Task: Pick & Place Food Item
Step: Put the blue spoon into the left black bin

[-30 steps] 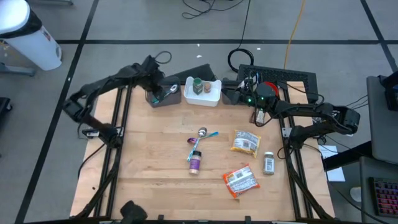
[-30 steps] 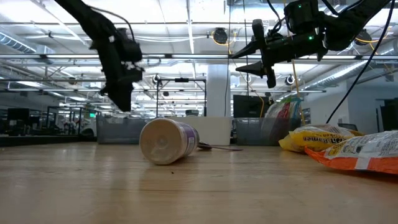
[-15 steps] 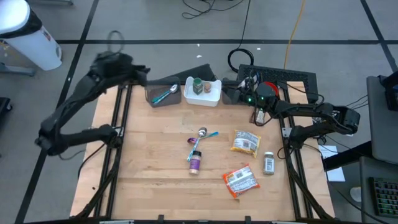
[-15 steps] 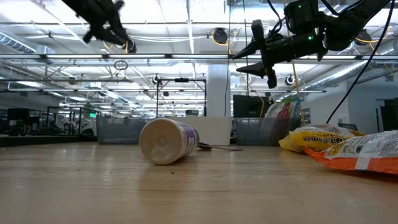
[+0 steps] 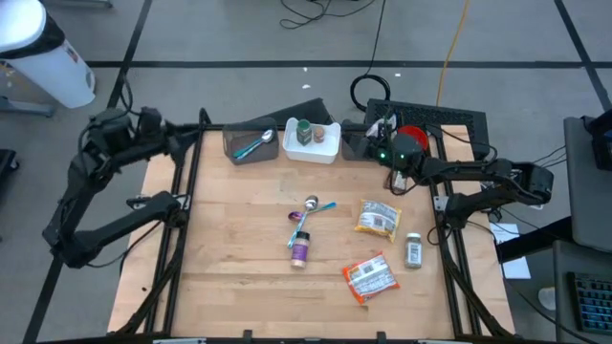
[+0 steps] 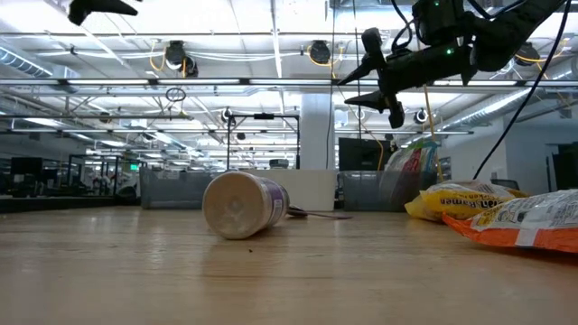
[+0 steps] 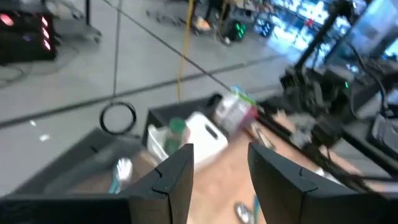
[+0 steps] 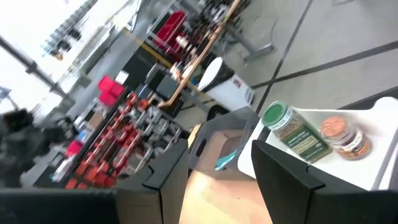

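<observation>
Both pincers are spread and holding nothing, the left pincer [image 7: 217, 177] hanging off the worktop's [image 5: 239, 239] far left corner and the right pincer [image 6: 386, 83] by the white bin [image 5: 328, 148], while the yellow food bag [image 5: 377, 219] is lying mid-worktop, so a reaching arm might knock the purple jar [image 5: 300, 250].

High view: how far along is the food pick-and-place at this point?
Looks done: the white bin holds a green-lidded jar, and the grey bin a teal spoon. In hand: nothing; the left pincer and right pincer are both open and empty, raised near the back of the table. Left: the yellow packet, orange packet, small jar, purple tub and a loose spoon lie on it.
</observation>
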{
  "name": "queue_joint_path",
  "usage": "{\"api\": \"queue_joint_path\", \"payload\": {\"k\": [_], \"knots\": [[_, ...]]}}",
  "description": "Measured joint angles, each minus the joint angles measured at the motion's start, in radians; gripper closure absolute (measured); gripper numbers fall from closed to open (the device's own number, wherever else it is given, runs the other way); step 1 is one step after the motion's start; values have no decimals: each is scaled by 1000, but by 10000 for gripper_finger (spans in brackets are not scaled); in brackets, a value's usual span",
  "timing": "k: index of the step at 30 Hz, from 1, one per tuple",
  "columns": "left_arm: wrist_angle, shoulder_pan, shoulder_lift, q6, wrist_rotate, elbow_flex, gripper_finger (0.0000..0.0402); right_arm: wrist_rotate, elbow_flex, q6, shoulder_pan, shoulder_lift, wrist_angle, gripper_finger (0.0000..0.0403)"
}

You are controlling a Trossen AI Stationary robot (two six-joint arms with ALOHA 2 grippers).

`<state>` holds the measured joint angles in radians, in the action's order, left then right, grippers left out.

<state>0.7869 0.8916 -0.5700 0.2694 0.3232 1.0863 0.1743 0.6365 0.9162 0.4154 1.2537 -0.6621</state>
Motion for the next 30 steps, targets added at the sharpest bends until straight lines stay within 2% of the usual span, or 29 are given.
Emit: {"api": "queue_joint_path", "payload": {"k": [6,13,18,22,27,30], "knots": [[74,-23,69,-5,18,-51,240,193,0,0,-83,14,-9,234],[-14,-61,176,139,32,-305,240,273,0,66,-154,71,-30,234],[-289,-100,229,302,105,-537,240,273,1,102,-183,127,-84,234],[-664,-155,227,462,120,-724,240,273,1,119,-195,163,-137,234],[-1154,-258,163,622,47,-934,240,271,1,120,-196,198,-187,234],[-1269,-335,111,658,-25,-992,240,271,1,120,-195,209,-192,234]]}}
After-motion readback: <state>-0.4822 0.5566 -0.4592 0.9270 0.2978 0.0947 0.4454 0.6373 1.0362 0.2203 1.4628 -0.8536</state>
